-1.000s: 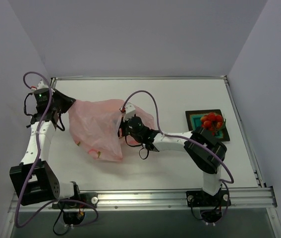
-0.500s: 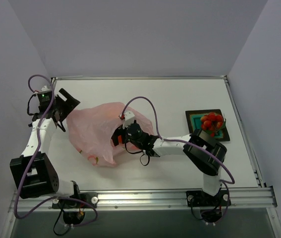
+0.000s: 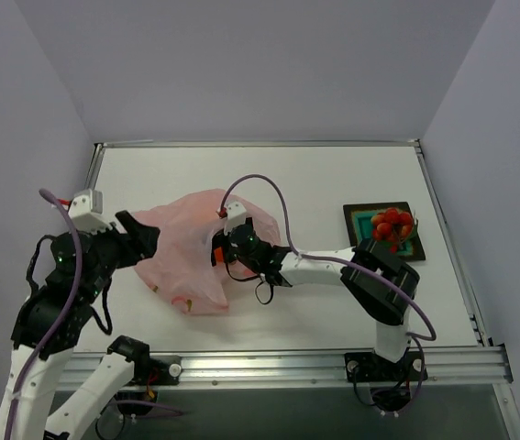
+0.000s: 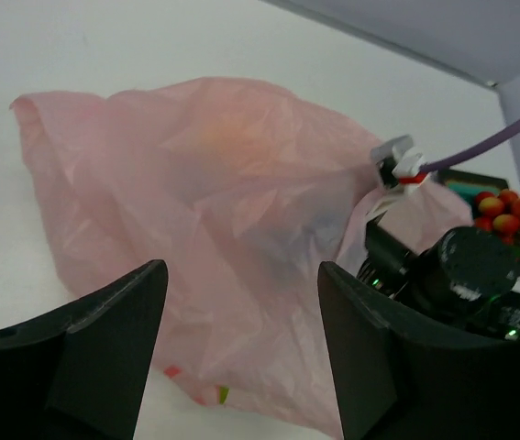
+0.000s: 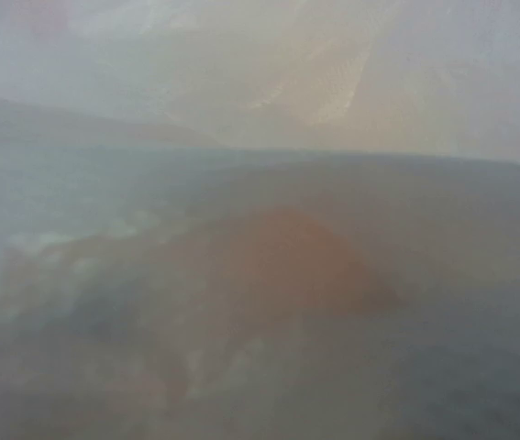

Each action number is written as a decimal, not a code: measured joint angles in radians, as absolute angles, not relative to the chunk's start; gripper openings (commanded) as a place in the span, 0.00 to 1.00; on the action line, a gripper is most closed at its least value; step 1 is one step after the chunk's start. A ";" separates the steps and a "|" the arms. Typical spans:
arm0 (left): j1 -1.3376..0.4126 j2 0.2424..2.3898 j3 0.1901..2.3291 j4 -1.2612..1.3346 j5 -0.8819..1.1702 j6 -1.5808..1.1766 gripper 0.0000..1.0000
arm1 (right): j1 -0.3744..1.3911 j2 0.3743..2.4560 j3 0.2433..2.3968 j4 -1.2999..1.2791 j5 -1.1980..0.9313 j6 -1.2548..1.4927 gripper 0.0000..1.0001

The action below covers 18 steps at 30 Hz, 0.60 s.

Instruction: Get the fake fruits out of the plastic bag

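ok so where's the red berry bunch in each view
Top external: red berry bunch at the right, on the teal tray.
Left wrist: far right edge, just behind the right arm.
Right wrist: not in it; only blurred plastic.
Shared landmark: the pink plastic bag, in all three views.

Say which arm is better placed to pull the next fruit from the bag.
Right: the right gripper is buried in the plastic bag, facing a blurred orange fruit; left gripper hangs open outside.
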<state>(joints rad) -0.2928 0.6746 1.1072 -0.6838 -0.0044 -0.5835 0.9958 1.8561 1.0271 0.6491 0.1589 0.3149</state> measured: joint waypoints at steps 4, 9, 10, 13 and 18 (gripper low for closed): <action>-0.320 0.591 1.101 -0.882 -0.070 -0.558 0.72 | 0.995 1.874 1.029 0.632 0.165 0.322 1.00; -0.321 0.643 1.109 -0.995 0.061 -0.534 0.79 | 0.989 1.914 1.036 0.616 0.170 0.344 1.00; -0.321 0.648 1.109 -1.002 0.097 -0.533 0.80 | 0.987 1.919 1.036 0.609 0.171 0.347 1.00; -0.321 0.650 1.108 -1.013 0.196 -0.533 0.84 | 0.981 1.929 1.036 0.600 0.171 0.359 1.00; -0.321 0.593 1.042 -1.015 0.319 -0.535 0.89 | 0.970 1.946 1.053 0.598 0.169 0.377 1.00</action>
